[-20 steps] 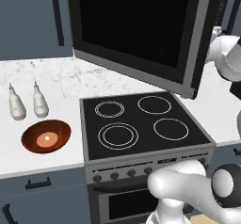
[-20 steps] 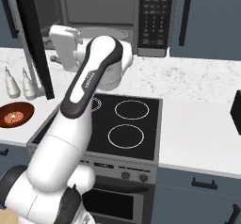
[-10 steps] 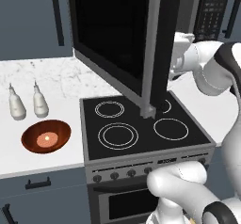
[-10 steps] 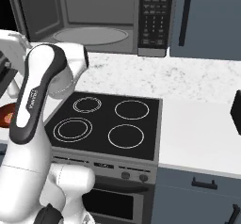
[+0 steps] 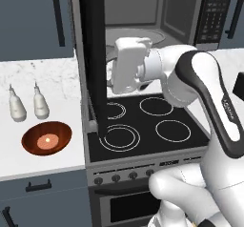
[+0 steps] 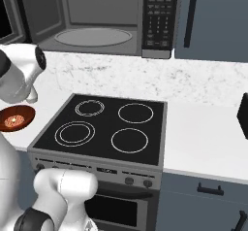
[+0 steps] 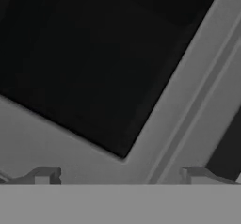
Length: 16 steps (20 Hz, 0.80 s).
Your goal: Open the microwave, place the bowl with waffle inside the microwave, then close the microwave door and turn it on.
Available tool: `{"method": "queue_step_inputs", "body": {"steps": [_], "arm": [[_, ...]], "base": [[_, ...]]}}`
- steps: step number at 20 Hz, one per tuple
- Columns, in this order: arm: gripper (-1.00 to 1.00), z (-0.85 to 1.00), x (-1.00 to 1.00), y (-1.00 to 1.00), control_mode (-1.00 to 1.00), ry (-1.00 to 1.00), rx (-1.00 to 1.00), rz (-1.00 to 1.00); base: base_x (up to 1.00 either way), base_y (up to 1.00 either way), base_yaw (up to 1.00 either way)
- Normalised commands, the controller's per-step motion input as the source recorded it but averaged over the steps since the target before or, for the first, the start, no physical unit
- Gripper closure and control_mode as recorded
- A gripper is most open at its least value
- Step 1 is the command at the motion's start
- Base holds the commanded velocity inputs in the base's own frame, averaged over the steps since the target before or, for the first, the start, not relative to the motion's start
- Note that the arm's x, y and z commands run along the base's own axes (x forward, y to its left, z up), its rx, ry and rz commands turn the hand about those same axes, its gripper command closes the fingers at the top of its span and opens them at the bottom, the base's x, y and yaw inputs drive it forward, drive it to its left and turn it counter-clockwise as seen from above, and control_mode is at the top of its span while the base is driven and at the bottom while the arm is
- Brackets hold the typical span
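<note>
Microwave door [image 5: 92, 59] swung wider open; waffle [image 5: 46, 139] in bowl [image 5: 46, 138].

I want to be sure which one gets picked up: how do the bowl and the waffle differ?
The bowl is reddish-brown and glossy; the waffle is a pale orange-tan. The bowl is wide and shallow, as broad as a stove burner; the waffle is a far smaller disc. The bowl rests on the white counter left of the stove; the waffle lies inside the bowl at its middle. Both are round.
</note>
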Motion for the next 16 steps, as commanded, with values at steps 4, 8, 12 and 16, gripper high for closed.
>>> {"method": "queue_step_inputs", "body": {"steps": [4,8,12,16], "arm": [[-1.0,0.0,0.0,0.97,-1.0,0.05,-0.07,-0.04],[-1.0,0.0,0.0,0.55,-1.0,0.02,-0.08,-0.02],[-1.0,0.0,-0.08,-0.36,-1.0,0.0,-0.01,0.0],[-1.0,0.01,-0.07,-0.96,-1.0,0.0,0.06,0.0]], "base": [[0.0,0.0,0.0],[0.0,0.0,0.0],[0.0,0.0,0.0],[0.0,0.0,0.0]]}}
